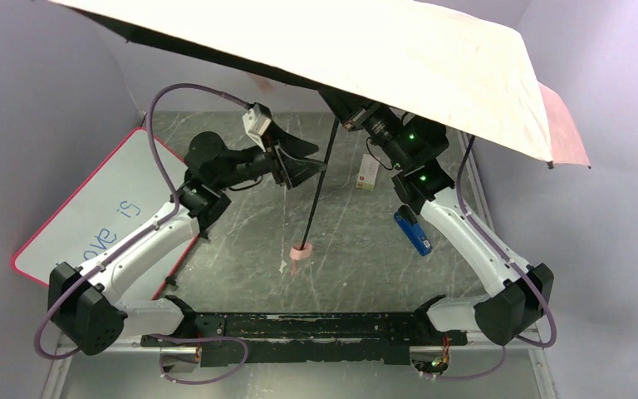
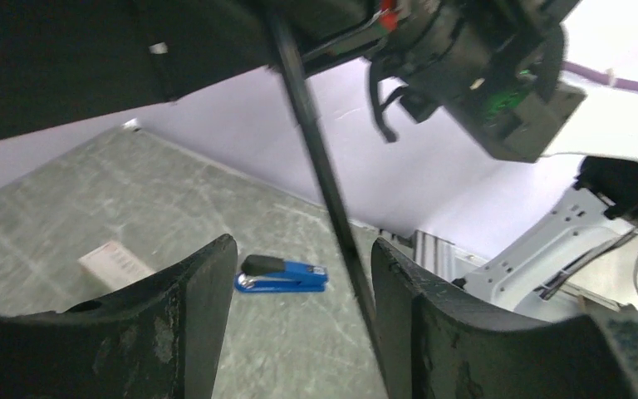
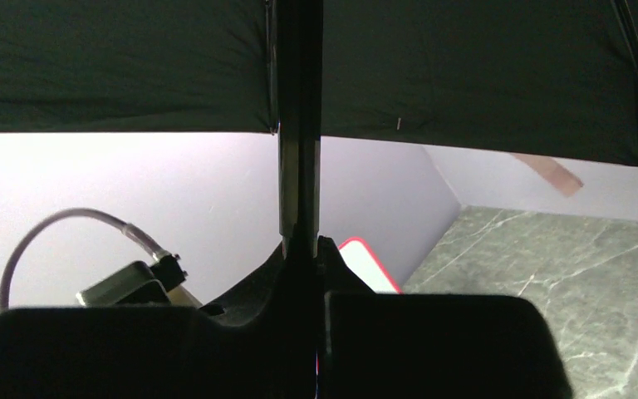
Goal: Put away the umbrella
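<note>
umbrella [image 1: 365, 58] canopy beyond top edge

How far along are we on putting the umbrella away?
Nothing finished: the umbrella is fully open. In hand: right gripper shut on the shaft, left gripper open around it lower down. Left: fold it, probably shorten the shaft, stow it.

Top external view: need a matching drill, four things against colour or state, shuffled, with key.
Things:
1. umbrella handle
2. stapler
3. whiteboard
4. umbrella canopy

Colour or state:
A. blue
B. spread open overhead
C. pink, at the bottom end of the shaft
D. pink frame, blue writing

Pairs: 1-C, 2-A, 3-D, 4-B
</note>
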`<state>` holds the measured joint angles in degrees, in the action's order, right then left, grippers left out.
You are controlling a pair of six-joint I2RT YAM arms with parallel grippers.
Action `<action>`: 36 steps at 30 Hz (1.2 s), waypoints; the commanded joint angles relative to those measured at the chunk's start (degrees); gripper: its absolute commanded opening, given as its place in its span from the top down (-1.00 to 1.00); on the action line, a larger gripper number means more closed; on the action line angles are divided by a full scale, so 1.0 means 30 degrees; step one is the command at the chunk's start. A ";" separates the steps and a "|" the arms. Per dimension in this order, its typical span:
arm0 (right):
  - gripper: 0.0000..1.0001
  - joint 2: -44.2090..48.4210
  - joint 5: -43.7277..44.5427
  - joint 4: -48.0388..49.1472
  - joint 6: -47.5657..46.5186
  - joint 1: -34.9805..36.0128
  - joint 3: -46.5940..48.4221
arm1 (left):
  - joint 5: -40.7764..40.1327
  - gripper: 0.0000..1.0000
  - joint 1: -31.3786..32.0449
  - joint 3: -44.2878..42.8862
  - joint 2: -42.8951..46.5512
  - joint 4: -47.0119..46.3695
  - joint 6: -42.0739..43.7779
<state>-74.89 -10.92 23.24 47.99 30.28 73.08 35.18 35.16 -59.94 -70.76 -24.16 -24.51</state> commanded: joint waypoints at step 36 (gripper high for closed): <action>1.00 -0.0326 -0.5067 0.9744 0.2893 -0.0006 -0.1918 | 0.0964 0.24 0.1670 -0.2907 -0.2457 -0.1482 0.1009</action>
<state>-74.56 -25.36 42.41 53.58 30.09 67.77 42.26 39.97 -70.61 -79.66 -30.17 -23.99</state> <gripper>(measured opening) 0.102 0.391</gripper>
